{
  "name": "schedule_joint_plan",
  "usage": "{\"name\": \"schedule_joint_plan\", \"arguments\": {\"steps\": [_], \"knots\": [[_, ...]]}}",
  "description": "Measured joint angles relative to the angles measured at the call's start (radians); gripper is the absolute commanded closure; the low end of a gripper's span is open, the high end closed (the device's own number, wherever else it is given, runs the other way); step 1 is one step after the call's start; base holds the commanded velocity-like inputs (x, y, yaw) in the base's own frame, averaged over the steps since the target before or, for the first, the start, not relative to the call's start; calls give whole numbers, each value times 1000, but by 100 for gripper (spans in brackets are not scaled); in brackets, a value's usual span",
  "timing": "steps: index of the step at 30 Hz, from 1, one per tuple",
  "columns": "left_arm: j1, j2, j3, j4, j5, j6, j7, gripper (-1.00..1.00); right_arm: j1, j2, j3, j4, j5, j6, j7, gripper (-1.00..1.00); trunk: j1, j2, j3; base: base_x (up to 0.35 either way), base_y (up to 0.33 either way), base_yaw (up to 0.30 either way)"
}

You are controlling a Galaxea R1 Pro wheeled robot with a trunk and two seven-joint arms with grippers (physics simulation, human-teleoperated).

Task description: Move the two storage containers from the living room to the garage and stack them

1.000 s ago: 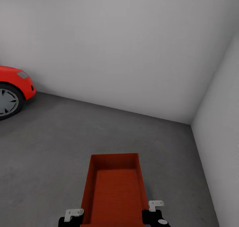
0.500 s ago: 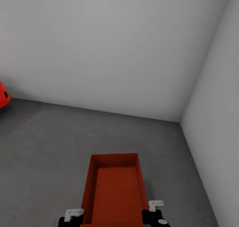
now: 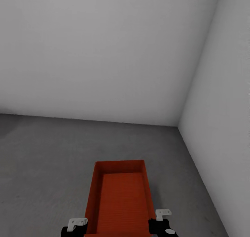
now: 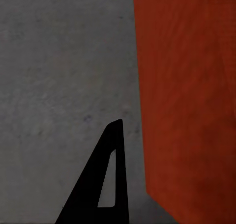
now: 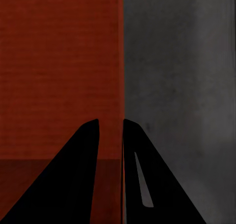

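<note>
One container [image 3: 119,199]: held by both tools.
Right tool [image 5: 110,128]: pinching its wall.
Left tool [image 4: 115,128]: grip unclear.
Advice: lower level onto floor [image 3: 45,167].

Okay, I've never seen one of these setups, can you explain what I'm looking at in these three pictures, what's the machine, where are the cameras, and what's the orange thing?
These are computer-simulated pictures from a two-armed wheeled robot. The big picture comes from a camera on its head, looking forward and down. It shows an orange-red storage container, open on top, over a dark grey concrete floor, facing a corner of pale grey walls.

The other two pictures come from cameras near each claw. The right claw has its two black fingers astride the container's thin side wall, apparently pinching it. At the left claw one black finger shows beside the container's outer wall, so its grip cannot be judged. The container seems carried between both arms.
</note>
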Motion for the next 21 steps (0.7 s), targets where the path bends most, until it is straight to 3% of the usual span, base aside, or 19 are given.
{"name": "schedule_joint_plan", "arguments": {"steps": [21], "knots": [[0,0,0,0,0,0,0,100,0,0,1,0,0,0,0,100,0,0,0,298,183,-256]]}}
